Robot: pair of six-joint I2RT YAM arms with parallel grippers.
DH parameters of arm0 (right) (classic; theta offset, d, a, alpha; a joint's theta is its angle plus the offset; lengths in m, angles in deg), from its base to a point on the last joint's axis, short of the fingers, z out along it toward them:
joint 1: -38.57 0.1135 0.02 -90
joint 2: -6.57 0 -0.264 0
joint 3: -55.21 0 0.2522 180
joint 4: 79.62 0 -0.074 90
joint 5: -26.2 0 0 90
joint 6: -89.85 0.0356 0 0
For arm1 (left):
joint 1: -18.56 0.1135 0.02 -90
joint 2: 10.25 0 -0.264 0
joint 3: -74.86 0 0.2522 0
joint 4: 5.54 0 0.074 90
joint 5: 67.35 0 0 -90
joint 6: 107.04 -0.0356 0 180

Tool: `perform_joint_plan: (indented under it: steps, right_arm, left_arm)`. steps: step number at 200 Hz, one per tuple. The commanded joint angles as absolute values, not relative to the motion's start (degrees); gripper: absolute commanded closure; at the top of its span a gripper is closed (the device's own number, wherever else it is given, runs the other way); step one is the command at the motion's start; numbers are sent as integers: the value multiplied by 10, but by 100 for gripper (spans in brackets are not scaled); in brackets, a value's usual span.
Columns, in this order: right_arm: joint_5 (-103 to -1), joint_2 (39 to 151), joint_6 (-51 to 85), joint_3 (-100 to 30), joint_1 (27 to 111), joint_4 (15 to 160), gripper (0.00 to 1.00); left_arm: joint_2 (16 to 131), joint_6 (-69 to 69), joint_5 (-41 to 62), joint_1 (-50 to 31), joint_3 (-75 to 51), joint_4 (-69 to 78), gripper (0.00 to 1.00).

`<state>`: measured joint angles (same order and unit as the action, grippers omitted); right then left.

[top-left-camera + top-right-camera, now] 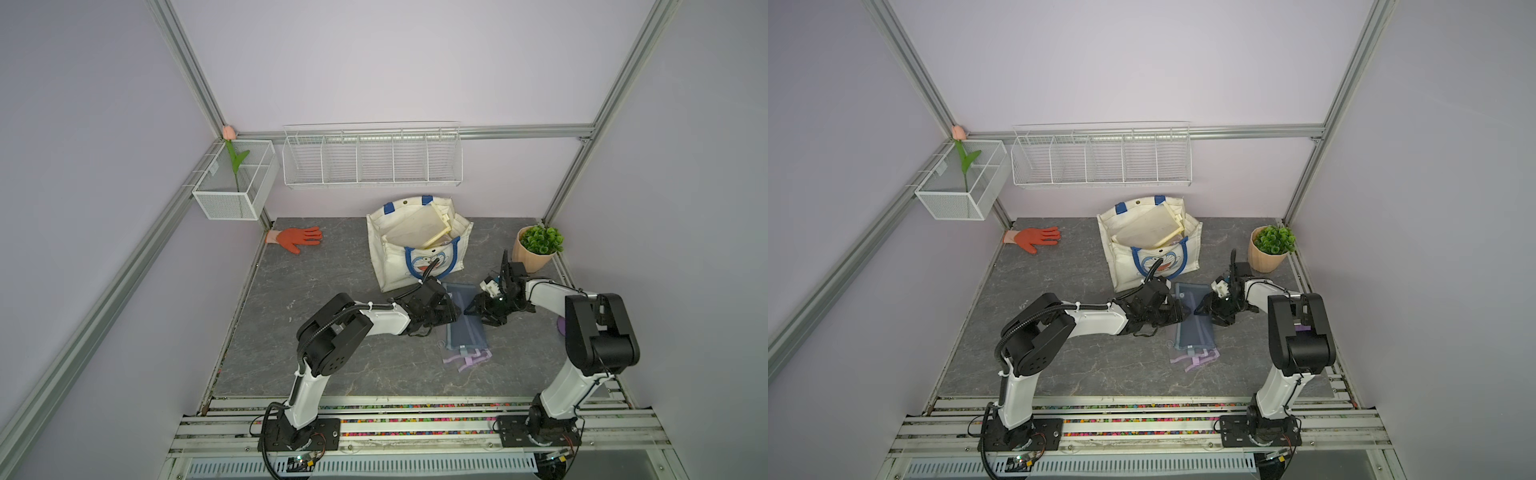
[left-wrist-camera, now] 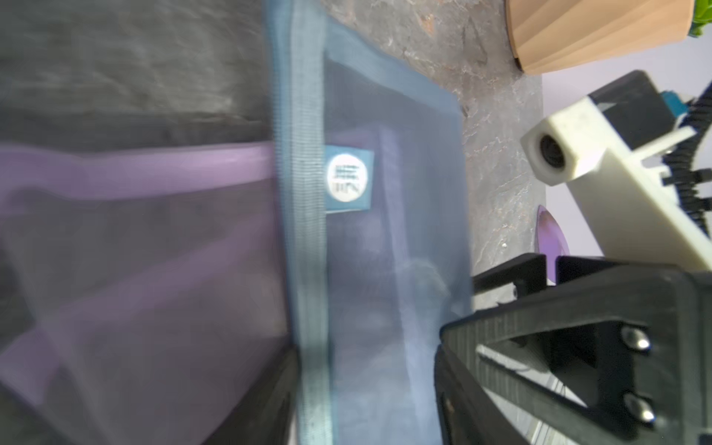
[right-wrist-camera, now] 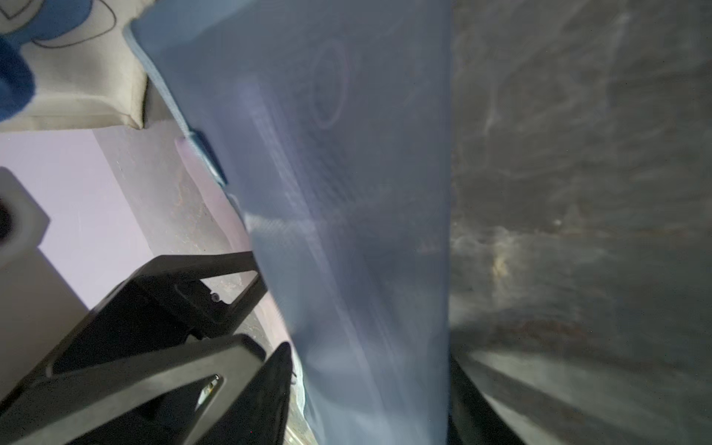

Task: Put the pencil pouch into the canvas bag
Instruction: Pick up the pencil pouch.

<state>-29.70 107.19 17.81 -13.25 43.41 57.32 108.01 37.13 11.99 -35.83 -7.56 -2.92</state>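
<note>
None of the placing was done, as we judged it. On the grey worktop the canvas bag stood at twelve o'clock, its mouth open and a cream flat case leaning inside. The pencil pouch, blue-grey mesh, lay outside the bag at its six o'clock, just beside its front and partly over a purple pouch. The left tool sat at the pencil pouch's nine o'clock edge and the right tool at its three o'clock edge. Neither had yet clamped the fabric. Lifting, carrying and dropping in remained.
</note>
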Motion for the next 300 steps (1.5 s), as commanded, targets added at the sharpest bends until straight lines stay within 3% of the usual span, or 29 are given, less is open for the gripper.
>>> perform_joint_plan:
  steps: [1, 43, 79, 103, 198, 255, 300]
  right_arm:
    - [-291, 1061, 170, -122, 443, 575, 50]
    - [-318, 1016, 144, -139, 456, 526, 84]
    - [-354, 933, 125, -145, 466, 475, 93]
    - [-353, 879, 120, -155, 480, 453, 93]
    - [-183, 690, 169, -206, 559, 539, 93]
    - [-141, 721, 213, -258, 595, 624, 93]
    - [-137, 746, 216, -256, 606, 644, 93]
  left_arm:
    - [1088, 399, 103, -359, -77, -77, 45]
    - [1061, 395, 109, -359, -54, -90, 46]
    - [1004, 397, 115, -358, -1, -132, 45]
    - [939, 394, 95, -351, 45, -186, 45]
    - [591, 222, 100, -285, 71, 48, 35]
    - [599, 193, 77, -278, 23, 70, 35]
    - [631, 223, 47, -278, 21, -24, 50]
